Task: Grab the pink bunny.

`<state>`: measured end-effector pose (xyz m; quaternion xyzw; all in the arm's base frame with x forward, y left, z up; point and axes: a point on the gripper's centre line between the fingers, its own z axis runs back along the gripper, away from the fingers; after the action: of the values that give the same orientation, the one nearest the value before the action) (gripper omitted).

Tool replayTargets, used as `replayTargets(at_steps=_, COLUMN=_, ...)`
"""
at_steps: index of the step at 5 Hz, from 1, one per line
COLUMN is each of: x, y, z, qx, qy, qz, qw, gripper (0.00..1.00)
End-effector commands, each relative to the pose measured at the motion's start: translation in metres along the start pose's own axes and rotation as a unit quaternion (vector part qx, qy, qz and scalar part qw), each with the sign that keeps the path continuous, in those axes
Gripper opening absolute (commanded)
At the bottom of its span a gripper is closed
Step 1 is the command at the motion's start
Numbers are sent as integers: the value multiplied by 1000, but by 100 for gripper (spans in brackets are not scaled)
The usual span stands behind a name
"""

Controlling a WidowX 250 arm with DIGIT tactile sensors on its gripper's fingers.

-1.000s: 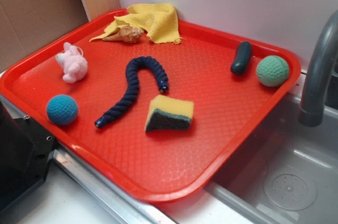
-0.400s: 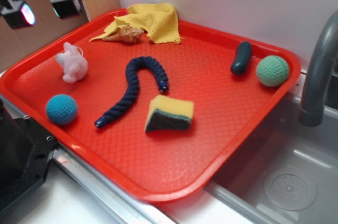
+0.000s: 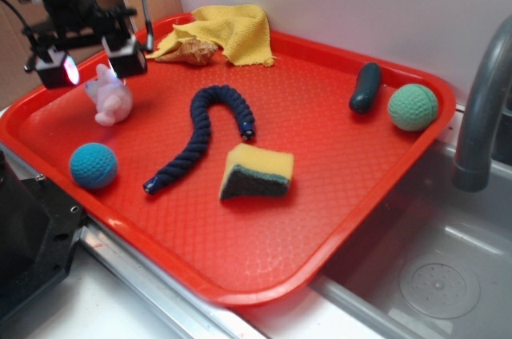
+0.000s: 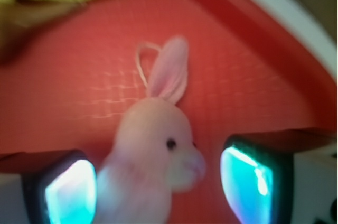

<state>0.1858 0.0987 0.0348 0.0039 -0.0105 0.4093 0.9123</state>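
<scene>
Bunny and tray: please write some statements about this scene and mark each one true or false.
1. The claw is open, with the bunny between its fingers. True.
2. The bunny is lifted off the tray. False: it lies on the tray.
3. The blue ball touches the bunny. False: they lie apart.
4. The sponge lies near the rope. True.
5. The green ball is in the sink. False: it is on the tray.

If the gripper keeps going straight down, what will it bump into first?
Most likely the bunny. The open gripper hangs above it, and the wrist view shows the bunny between the fingers. Height above it is hard to judge.
</scene>
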Motion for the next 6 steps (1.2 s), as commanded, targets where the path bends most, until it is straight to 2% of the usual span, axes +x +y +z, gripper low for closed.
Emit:
replayTargets(at_steps=1, x=-5, y=7, z=-21, qx=29, qy=7, qz=1, qw=1000, gripper=53)
replayTargets(at_steps=2, x=-7, y=8, z=-4, qx=28, qy=6, qz=-30, qw=999, gripper=0)
replayTargets(at_steps=3, x=-11, y=5, z=40, qx=41, qy=-15, qz=-128, qw=991, gripper=0)
replayTargets(at_steps=4, x=-24, y=-7, z=89, qx=-32, qy=-33, qz=-225, qw=973, gripper=0)
replayTargets(at_steps=6, x=-52, y=-26, z=178, qx=-90, qy=-15, qz=-358, qw=929, gripper=0)
